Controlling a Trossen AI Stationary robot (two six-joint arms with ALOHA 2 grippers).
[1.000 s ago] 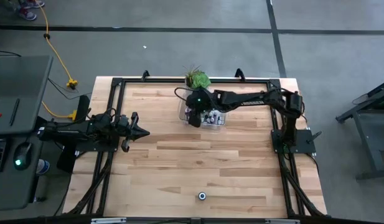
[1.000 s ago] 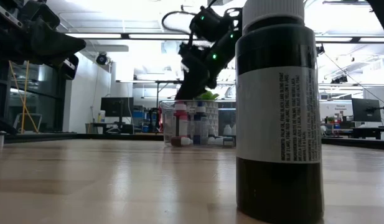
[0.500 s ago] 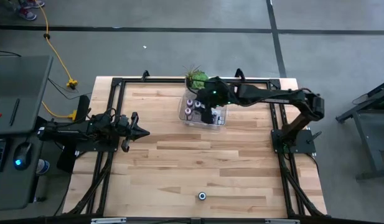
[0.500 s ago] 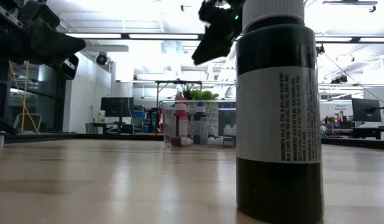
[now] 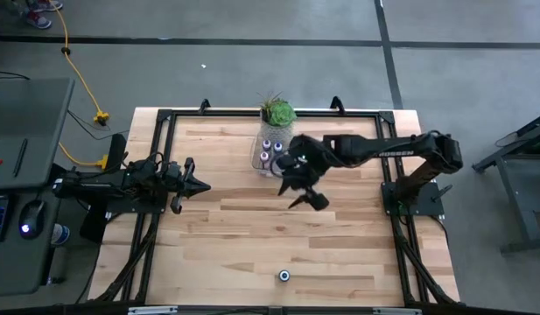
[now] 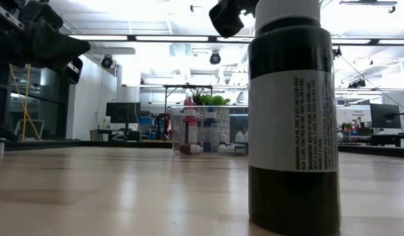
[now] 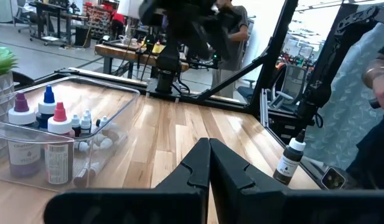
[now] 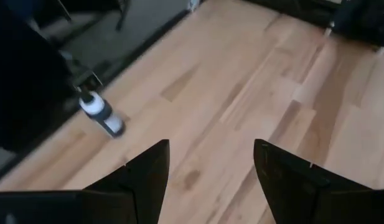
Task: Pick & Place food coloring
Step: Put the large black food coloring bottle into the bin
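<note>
Now right gripper (image 5: 305,194) hangs over bare wooden surface (image 5: 234,227) with jaws wide and empty, apparently bound for the lone dark white-capped bottle (image 5: 284,276) at the near edge, other small food coloring bottles (image 5: 271,152) sitting in clear rectangular plastic tray (image 7: 111,134); left gripper (image 5: 195,185) waits, jaws closed.

Looming at the lens in the low view, a dark white-capped bottle (image 6: 293,118), cap cropped by the top edge, label print too small to read, hiding most of the right tool (image 6: 229,14), itself cut off above. Behind it, part of the clear tray (image 6: 177,128) masked, its smallest bottles (image 6: 239,137) too tiny to count. Seen from above, the tray (image 5: 259,156) half covered by the right arm. Blurred in the right wrist view, one small bottle (image 8: 101,114) on the tabletop (image 8: 241,93).
</note>
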